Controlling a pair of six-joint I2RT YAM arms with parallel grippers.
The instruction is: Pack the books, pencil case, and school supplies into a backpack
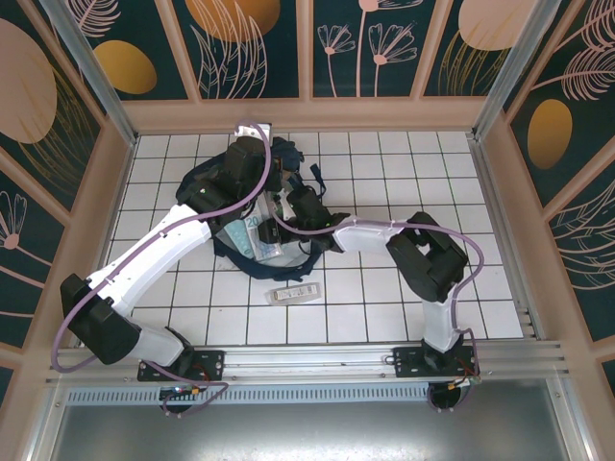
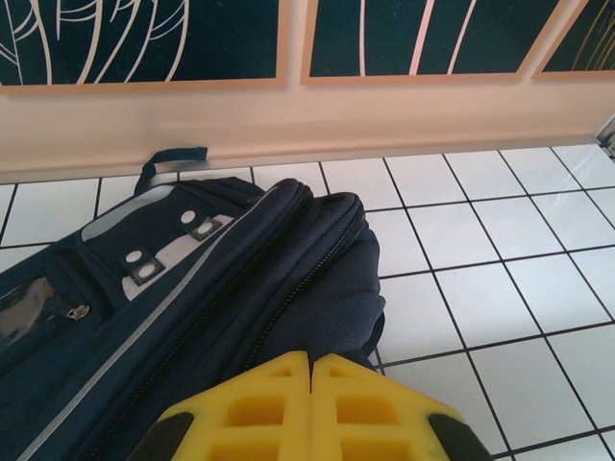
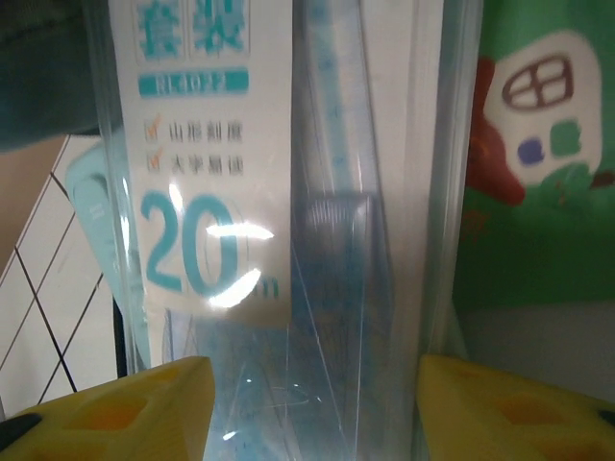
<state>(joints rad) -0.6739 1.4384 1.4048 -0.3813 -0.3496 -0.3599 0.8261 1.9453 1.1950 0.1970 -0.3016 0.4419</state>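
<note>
1. Backpack (image 2: 240, 279): navy fabric with a thin pale stripe and white patches. We see it lying on the white-tiled table (image 1: 384, 307), toward the back wall. Its top handle points at that wall. In the top view both arms reach over it.
2. Left end effector (image 2: 312, 403): clenched, its yellow fingers pressed flat together. It hangs just over the backpack's far end. We cannot tell whether any fabric is pinched between them.
3. Right end effector (image 3: 317, 413): released, its two yellow fingers standing well apart. The packet lies across the gap just ahead of them, and we see neither finger pressing on it.
4. Packet (image 3: 288, 192): clear and bluish-white, with a large "20" printed on its card. In the top view it rests at the backpack's near side, between the two arms.
5. Green book (image 3: 548, 192): it has a red figure and a white house on its cover. It sits just right of the packet, whose clear edge lies over the book's left side.
6. Mint shape (image 3: 91, 202): pale, showing behind the packet's left edge. We cannot tell what it is.
7. Bar (image 1: 293, 293): slim and white-grey. It lies flat on the table, apart from the backpack and nearer the arm bases.
</note>
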